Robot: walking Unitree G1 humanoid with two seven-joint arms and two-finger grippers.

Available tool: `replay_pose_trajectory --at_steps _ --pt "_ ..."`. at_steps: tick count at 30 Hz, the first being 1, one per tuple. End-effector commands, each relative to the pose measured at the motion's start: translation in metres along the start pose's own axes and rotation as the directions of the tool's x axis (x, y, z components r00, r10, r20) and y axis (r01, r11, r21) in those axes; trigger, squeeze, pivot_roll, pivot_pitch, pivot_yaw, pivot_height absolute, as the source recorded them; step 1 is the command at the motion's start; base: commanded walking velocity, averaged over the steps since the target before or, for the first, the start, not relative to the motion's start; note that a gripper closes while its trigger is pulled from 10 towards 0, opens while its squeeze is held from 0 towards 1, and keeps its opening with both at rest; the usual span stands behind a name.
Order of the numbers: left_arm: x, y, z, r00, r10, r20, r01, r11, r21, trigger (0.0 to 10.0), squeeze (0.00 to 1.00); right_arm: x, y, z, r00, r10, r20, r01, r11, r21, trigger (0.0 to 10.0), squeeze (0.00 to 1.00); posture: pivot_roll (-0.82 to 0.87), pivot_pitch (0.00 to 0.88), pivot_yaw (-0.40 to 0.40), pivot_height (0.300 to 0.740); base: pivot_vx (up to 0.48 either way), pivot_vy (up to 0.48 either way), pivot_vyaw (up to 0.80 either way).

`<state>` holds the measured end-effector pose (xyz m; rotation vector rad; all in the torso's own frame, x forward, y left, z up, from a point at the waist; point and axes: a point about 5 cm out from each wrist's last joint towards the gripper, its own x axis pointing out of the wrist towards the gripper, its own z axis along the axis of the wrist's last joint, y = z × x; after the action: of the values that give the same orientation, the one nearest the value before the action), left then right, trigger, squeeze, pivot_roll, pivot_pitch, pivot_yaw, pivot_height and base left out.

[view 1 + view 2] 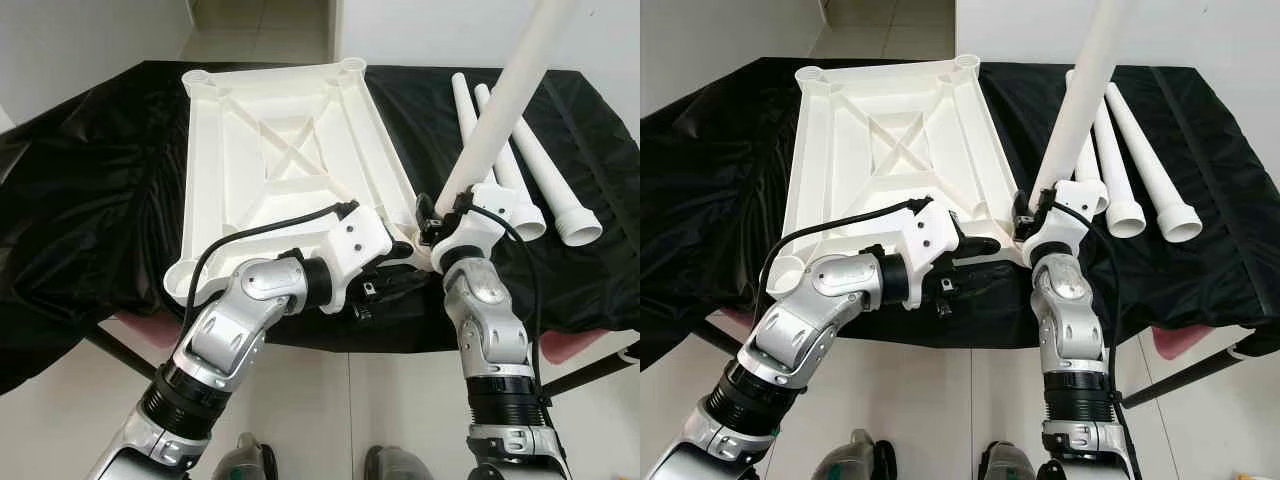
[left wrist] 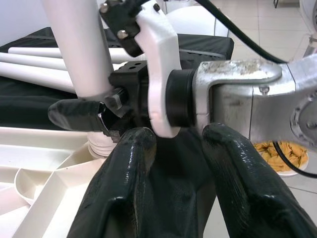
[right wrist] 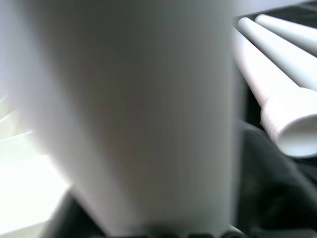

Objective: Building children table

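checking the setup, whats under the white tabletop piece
The upside-down tabletop lies on a black cloth that covers the surface below. A pink edge and dark legs peek out beneath the cloth; the rest of that support is hidden.

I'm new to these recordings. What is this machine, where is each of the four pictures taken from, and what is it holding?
This is a humanoid robot with two silver arms. The two wide pictures come from its head camera, looking down; the two close-ups come from cameras on its wrists. On a black-covered table lies a white plastic children's tabletop, underside up, with three spare white legs beside it. The right gripper is shut on a fourth leg, standing it tilted at the tabletop's near right corner. The left gripper, fingers open, is held low beside that corner.
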<state>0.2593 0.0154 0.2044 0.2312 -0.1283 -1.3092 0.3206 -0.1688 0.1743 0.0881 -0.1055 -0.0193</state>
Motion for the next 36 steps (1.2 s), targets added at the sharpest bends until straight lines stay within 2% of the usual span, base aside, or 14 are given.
replay_pose_trajectory --at_steps 1,5,6,7,10,11,15,17,19,21,23,28,34,36 --pt "0.001 -0.002 0.002 1.000 -0.019 0.007 0.019 1.000 0.007 10.0 0.00 -0.001 0.000 -0.004 0.998 0.058 -0.022 -0.058 0.998 0.010 10.0 1.00 -0.08 0.055 0.046 0.740 0.000 0.000 0.00" --pt "0.001 -0.002 0.002 1.000 -0.020 0.007 0.020 1.000 0.008 10.0 0.00 -0.001 0.001 -0.003 0.996 0.087 -0.019 -0.087 0.996 0.009 10.0 1.00 -0.08 0.055 0.046 0.740 0.000 0.000 0.00" --pt "0.001 -0.002 0.002 1.000 -0.020 0.008 0.020 1.000 0.008 10.0 0.00 -0.001 0.004 -0.002 0.990 0.138 -0.015 -0.138 0.990 0.006 10.0 1.00 -0.08 0.055 0.046 0.740 0.000 0.000 0.00" --pt "0.001 -0.002 0.002 1.000 -0.020 0.008 0.020 1.000 0.008 10.0 0.00 -0.002 0.008 0.000 0.980 0.200 -0.013 -0.200 0.980 0.012 10.0 0.46 -0.08 0.060 0.048 0.740 0.000 0.000 0.00" --pt "0.001 -0.001 0.002 1.000 -0.020 0.008 0.020 1.000 0.007 10.0 0.00 -0.002 0.010 0.001 0.971 0.239 -0.011 -0.239 0.971 0.018 10.0 0.46 -0.08 0.060 0.048 0.740 0.000 0.000 0.00" --pt "0.001 -0.001 0.002 1.000 -0.020 0.008 0.020 1.000 0.008 10.0 0.00 -0.002 0.011 0.003 0.960 0.281 -0.005 -0.281 0.960 0.008 10.0 0.00 -0.08 0.065 0.050 0.740 0.000 0.000 0.00" --pt "0.001 -0.001 0.003 1.000 -0.018 0.009 0.018 1.000 0.005 10.0 0.00 -0.003 0.011 0.004 0.939 0.344 0.000 -0.344 0.939 -0.022 10.0 0.00 -0.08 0.065 0.050 0.740 0.000 0.000 0.00" --pt "0.001 -0.001 0.003 1.000 -0.017 0.009 0.017 1.000 0.005 10.0 0.00 -0.003 0.008 0.004 0.916 0.401 -0.003 -0.401 0.914 -0.057 10.0 0.00 -0.08 0.065 0.050 0.740 0.000 0.000 0.00" --pt "0.001 0.000 0.004 1.000 -0.015 0.010 0.015 1.000 0.007 10.0 0.00 0.004 -0.006 0.004 0.891 0.454 -0.014 -0.453 0.885 -0.109 10.0 0.00 -0.07 0.068 0.054 0.740 0.000 0.000 0.00" --pt "0.001 0.001 0.004 1.000 -0.013 0.011 0.013 1.000 0.009 10.0 0.00 0.011 -0.019 0.005 0.884 0.467 -0.022 -0.466 0.876 -0.127 10.0 0.00 -0.07 0.069 0.055 0.740 0.000 0.000 0.00" --pt "0.001 0.001 0.004 1.000 -0.013 0.011 0.013 1.000 0.009 10.0 0.00 0.012 -0.021 0.005 0.882 0.470 -0.024 -0.469 0.874 -0.129 10.0 0.00 -0.07 0.069 0.055 0.740 0.000 0.000 0.00" --pt "0.000 0.001 0.005 1.000 -0.012 0.010 0.012 1.000 0.009 10.0 0.00 0.023 -0.037 0.007 0.841 0.538 -0.052 -0.540 0.830 -0.141 10.0 0.00 -0.06 0.072 0.061 0.740 0.000 0.000 0.00" --pt "0.000 0.001 0.006 1.000 -0.012 0.011 0.012 1.000 0.011 10.0 0.00 0.028 -0.040 0.007 0.821 0.567 -0.073 -0.571 0.811 -0.124 10.0 0.00 -0.06 0.072 0.060 0.740 0.000 0.000 0.00" --pt "-0.001 0.001 0.006 1.000 -0.011 0.010 0.010 1.000 0.011 10.0 0.00 0.030 -0.039 0.005 0.790 0.606 -0.091 -0.613 0.783 -0.108 10.0 0.00 -0.05 0.072 0.061 0.740 0.000 0.000 0.00"
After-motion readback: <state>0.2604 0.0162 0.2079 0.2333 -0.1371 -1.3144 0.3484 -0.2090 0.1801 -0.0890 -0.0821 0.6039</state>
